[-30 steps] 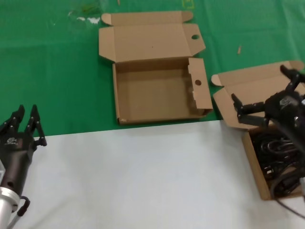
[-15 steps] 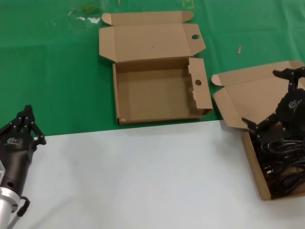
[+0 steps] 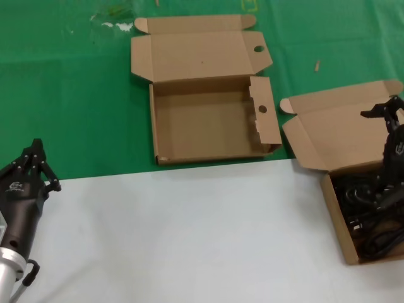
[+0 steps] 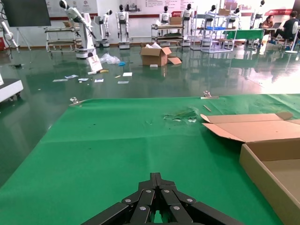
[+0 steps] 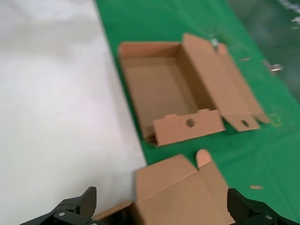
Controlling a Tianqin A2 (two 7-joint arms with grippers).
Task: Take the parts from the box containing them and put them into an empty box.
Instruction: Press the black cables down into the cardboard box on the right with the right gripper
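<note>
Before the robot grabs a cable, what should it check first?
1. Empty box open and nothing in it: ok.
2. Cables still in the full box: ok.
3. Its lid folded back, out of the way: ok.
4. Right end effector still above the cables, fingers spread wide in the right wrist view: ok.
5. A cable sitting between those fingers: not yet.
6. Left end effector parked at the cloth's near edge, fingers shut, far from both boxes: ok.

Empty box (image 3: 208, 120) sat centre of the surface (image 3: 189, 240); right of it, nearer, the box containing them (image 3: 344, 208), parts (image 3: 372, 214) inside.
</note>
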